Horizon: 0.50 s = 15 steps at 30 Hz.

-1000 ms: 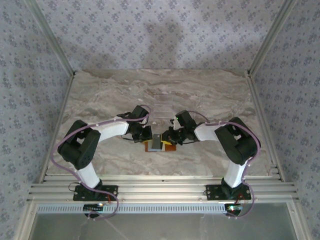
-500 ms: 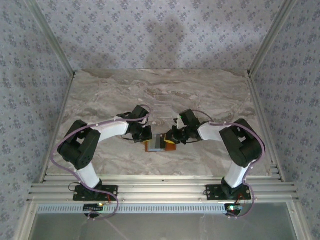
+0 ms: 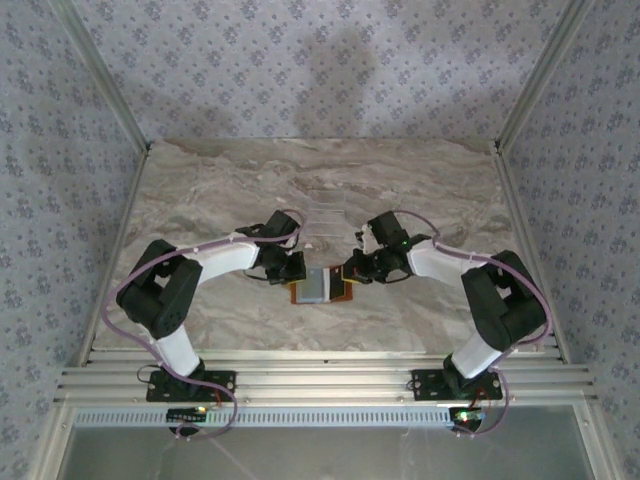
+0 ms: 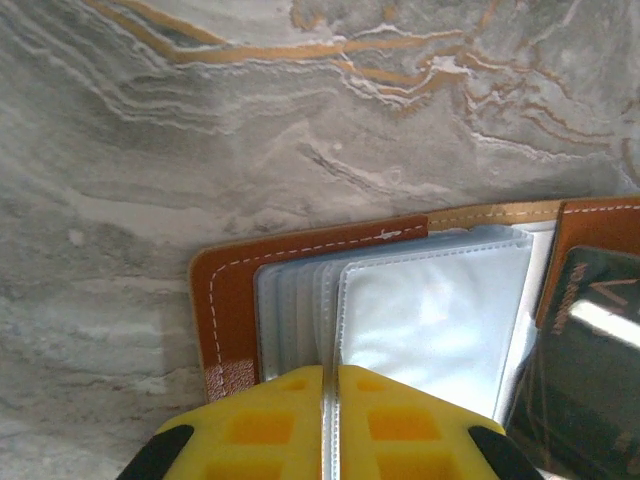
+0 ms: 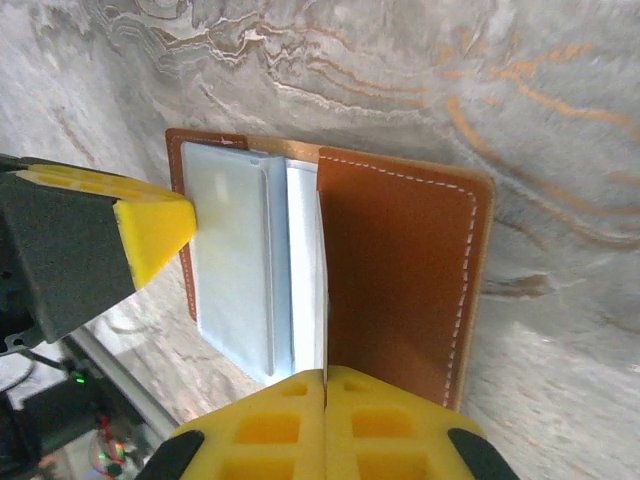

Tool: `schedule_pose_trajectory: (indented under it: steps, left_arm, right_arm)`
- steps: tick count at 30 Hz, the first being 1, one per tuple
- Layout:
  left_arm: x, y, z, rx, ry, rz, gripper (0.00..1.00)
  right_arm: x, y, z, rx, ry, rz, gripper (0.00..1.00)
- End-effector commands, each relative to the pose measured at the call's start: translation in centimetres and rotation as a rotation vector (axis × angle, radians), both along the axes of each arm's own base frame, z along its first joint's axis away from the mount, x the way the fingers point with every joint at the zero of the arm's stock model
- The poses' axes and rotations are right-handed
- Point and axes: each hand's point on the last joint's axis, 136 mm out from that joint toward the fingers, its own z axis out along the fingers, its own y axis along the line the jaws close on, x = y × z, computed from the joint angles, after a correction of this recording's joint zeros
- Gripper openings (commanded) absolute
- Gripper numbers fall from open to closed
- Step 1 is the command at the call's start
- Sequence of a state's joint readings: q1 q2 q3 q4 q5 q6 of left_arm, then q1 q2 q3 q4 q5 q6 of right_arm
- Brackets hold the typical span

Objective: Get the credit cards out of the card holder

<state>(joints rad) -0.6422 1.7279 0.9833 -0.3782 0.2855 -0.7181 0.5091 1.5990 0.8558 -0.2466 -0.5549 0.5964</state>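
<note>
A: Any readable text or numbers?
B: None. The dark card by the card holder's brown flap, seen from the left wrist, has pale markings: an angled stroke and tiny print along its left edge. Too blurred to read.
A: Leather, sleeves?
B: Only white stitching on the leather. The sleeves are plain pale blue.

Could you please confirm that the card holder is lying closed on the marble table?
Not quite: the card holder is lying open, not closed, on the marble table. The right wrist view shows its pale sleeves exposed beside the brown flap.
</note>
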Motion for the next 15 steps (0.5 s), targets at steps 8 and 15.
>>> schedule_pose_trajectory:
  steps: [8, 15]
  left_arm:
    - [-0.1, 0.6, 1.2, 0.051, -0.032, -0.027, 0.16]
    - [0.3, 1.7, 2.0, 0.034, -0.061, 0.018, 0.16]
  right_arm:
    - [2.4, -3.0, 4.8, -0.27, -0.308, 0.358, 0.03]
    - [6.1, -2.4, 8.0, -0.378, -0.606, 0.7, 0.0]
